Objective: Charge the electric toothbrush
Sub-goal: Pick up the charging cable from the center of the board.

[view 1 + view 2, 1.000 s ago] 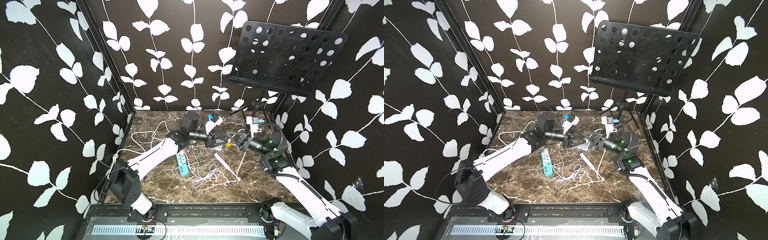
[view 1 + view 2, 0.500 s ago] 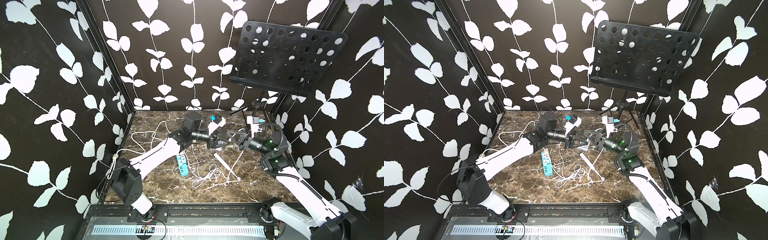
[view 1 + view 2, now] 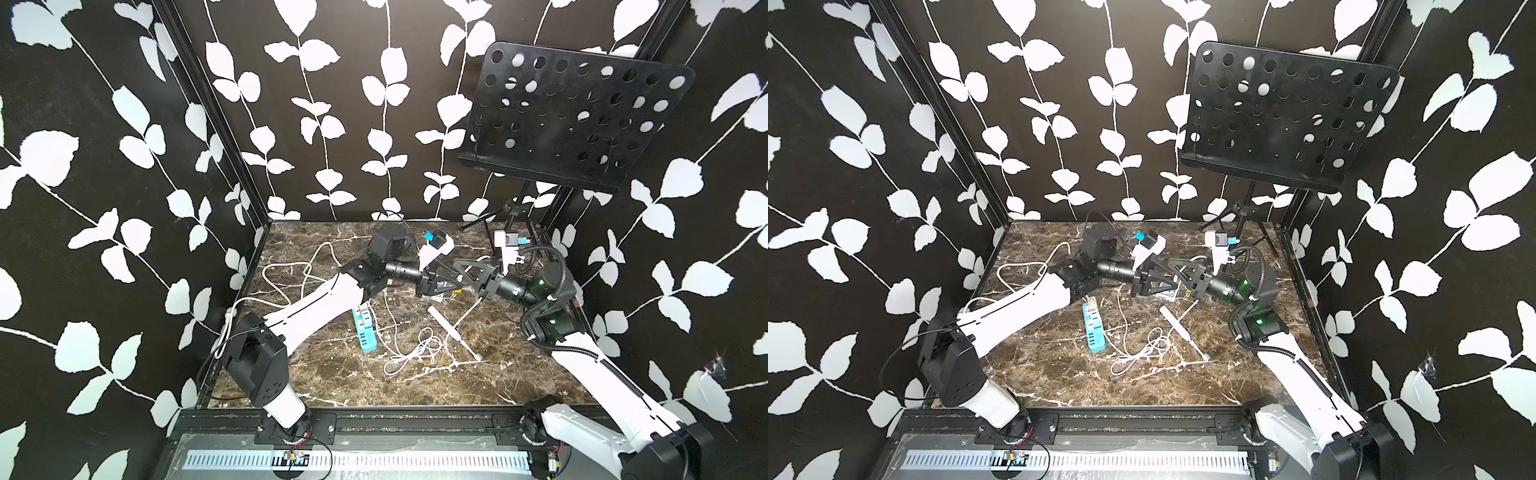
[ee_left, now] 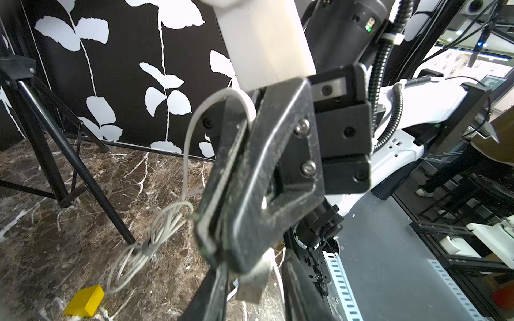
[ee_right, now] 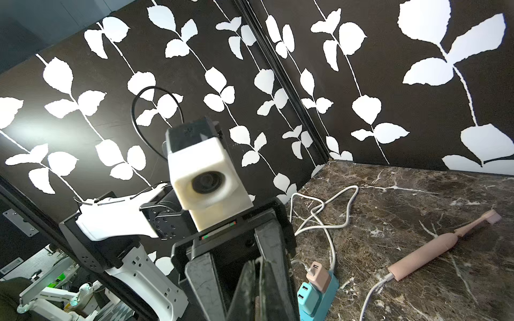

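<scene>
The pale pink electric toothbrush (image 5: 439,247) lies flat on the marble table (image 3: 332,386), with a white cable (image 5: 372,294) at its base; it shows in both top views (image 3: 453,332) (image 3: 1183,332). A pink charger (image 5: 318,273) sits in the blue power strip (image 3: 363,332). Above the table's middle my right gripper (image 5: 258,264) (image 3: 457,266) is shut on a thin white cable (image 4: 192,133), with a small pale plug (image 4: 251,286) past its tips. My left gripper (image 4: 254,278) (image 3: 451,280) meets it head-on. Its fingers (image 4: 211,291) stand apart on either side of the plug.
A black perforated music stand (image 3: 573,120) rises at the back right, and its tripod legs (image 4: 69,155) reach onto the table. A coiled white cable (image 3: 415,353) lies near the toothbrush. The power strip's thick cord (image 3: 291,274) loops at the back left. A yellow block (image 4: 84,300) lies below the grippers.
My left gripper has moved slightly right until its fingers overlap the right gripper's tips. The right arm has stayed put.
</scene>
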`<state>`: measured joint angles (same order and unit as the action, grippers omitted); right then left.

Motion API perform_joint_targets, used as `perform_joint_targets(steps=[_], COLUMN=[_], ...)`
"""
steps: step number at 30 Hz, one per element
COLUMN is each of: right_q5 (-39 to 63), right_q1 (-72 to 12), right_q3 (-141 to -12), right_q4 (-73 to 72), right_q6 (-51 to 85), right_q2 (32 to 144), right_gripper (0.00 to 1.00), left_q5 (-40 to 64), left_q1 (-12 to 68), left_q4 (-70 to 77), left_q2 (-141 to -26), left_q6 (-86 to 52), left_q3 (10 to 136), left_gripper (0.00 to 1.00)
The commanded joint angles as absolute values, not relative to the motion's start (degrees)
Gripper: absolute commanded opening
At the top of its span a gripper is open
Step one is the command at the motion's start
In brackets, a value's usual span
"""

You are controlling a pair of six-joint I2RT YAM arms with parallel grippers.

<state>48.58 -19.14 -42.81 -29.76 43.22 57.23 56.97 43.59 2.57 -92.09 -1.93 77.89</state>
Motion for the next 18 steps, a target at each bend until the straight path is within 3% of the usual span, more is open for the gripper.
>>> perform_joint_targets(steps=[1, 8, 11, 12, 16, 18], right_q5=[48.3, 48.7, 47.2, 46.5, 38.4, 31.5], right_q1=[-19.3, -19.2, -19.2, -19.2, -19.3, -19.2], right_q3=[-44.2, -45.7, -47.1, -47.5, -50.8, -53.3], right_q4=[-33.0, -26.3, -18.8, -16.6, -1.3, 8.8], right_q6=[42.0, 39.9, 37.5, 37.0, 36.8, 38.0], right_q2=[56.8, 56.1, 54.8, 54.2, 52.5, 53.0], right_gripper=[0.0, 0.0, 0.01, 0.04, 0.4, 0.42], left_q5=[58.4, 53.2, 50.2, 48.9, 37.0, 28.6], left_q1=[43.8, 43.8, 43.9, 44.0, 45.9, 47.6], left_q4=[3.1, 1.1, 0.8, 0.4, -4.2, -7.2], left_q2=[-91.8, -91.5, -91.2, -91.2, -90.5, -90.6], left_q6=[-2.0, -0.7, -0.4, 0.0, 4.3, 6.6], left_q3=[79.3, 79.4, 79.4, 79.5, 80.5, 81.8], left_gripper=[0.31, 0.15, 0.15, 0.13, 0.08, 0.08])
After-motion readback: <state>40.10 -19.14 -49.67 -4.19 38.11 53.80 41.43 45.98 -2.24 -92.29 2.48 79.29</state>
